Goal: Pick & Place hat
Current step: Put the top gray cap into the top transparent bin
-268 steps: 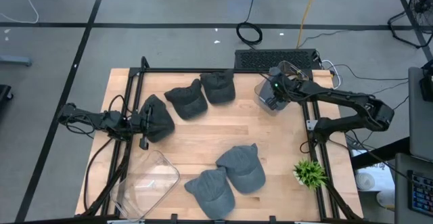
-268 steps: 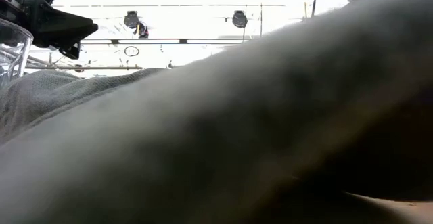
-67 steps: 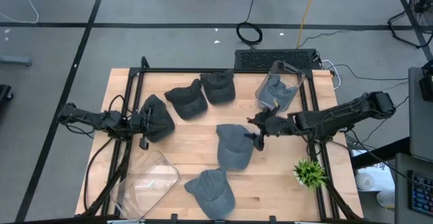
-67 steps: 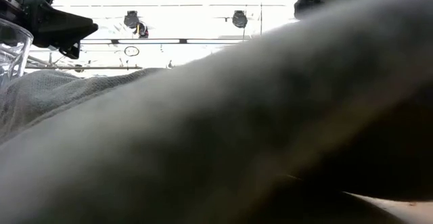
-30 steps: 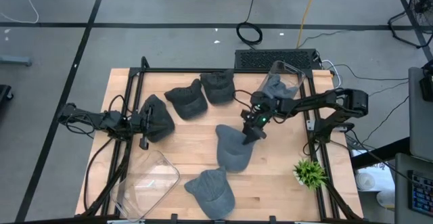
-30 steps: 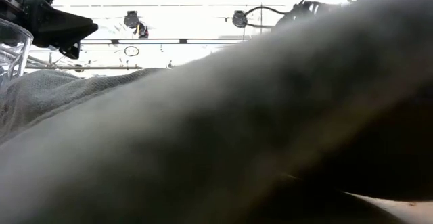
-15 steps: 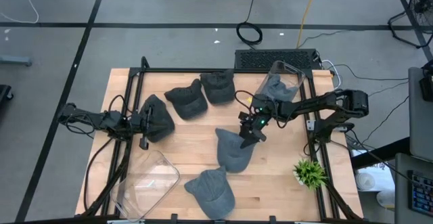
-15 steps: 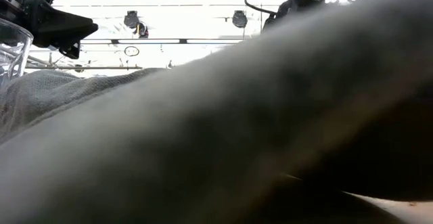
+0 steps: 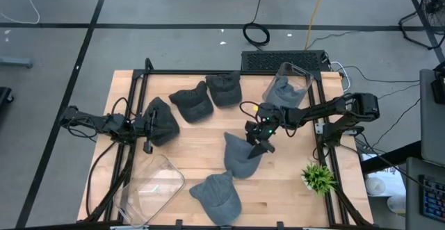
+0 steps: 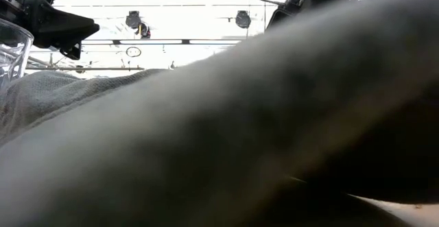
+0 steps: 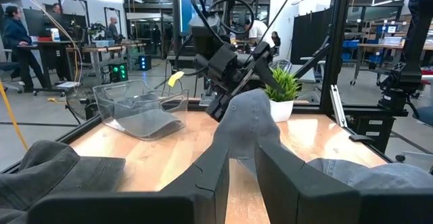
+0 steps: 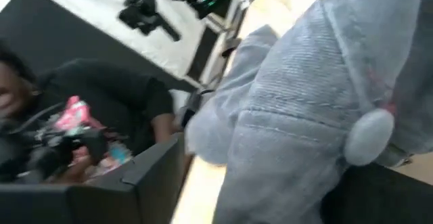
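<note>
My right gripper (image 9: 258, 140) is closing on a grey hat (image 9: 240, 158) near the table's middle. The left wrist view shows the same hat (image 11: 247, 119) raised in a peak under that gripper (image 11: 223, 82). Its lower end is hidden behind my left fingers. My left gripper (image 9: 147, 130) waits level at the table's left edge, its fingers (image 11: 213, 176) narrowly apart with nothing between them, beside a dark hat (image 9: 162, 121). The low view is filled by a grey hat (image 10: 219, 138) lying right in front of the camera. My right gripper has the grey hat's crown (image 12: 311, 149) between its two open fingers, close to the round top button (image 12: 369, 137). The fingers come slanting from the table's right side, tipped slightly down. The part between them is raised and the rest of the hat droops below it.
A clear bin (image 9: 286, 85) at the far right holds a grey hat. Another clear bin (image 9: 154, 187) lies at the near left. Two dark hats (image 9: 192, 103) (image 9: 224, 89) lie at the far middle, a grey hat (image 9: 217, 196) at the near edge and a small plant (image 9: 318, 178) at the near right.
My right gripper has moved from the far right bin to the grey hat near the table's middle and turned a long way. The hat has shifted slightly toward the table's far edge.
</note>
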